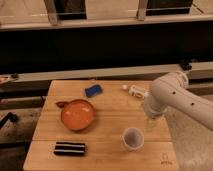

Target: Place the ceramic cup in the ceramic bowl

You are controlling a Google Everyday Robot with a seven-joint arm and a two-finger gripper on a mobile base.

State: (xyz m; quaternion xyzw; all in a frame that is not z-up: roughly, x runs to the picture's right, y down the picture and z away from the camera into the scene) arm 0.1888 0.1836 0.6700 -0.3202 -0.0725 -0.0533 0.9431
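A white ceramic cup (133, 138) stands upright on the wooden table (110, 112), near the front right. An orange ceramic bowl (77, 114) sits left of the middle, apart from the cup. My white arm (172, 97) reaches in from the right. My gripper (150, 123) hangs below the arm's end, just above and to the right of the cup, not touching it.
A blue sponge (93, 90) lies at the back of the table. A white bottle (136, 91) lies on its side at the back right, close to my arm. A black-and-white striped packet (69, 148) lies at the front left. A dark counter runs behind the table.
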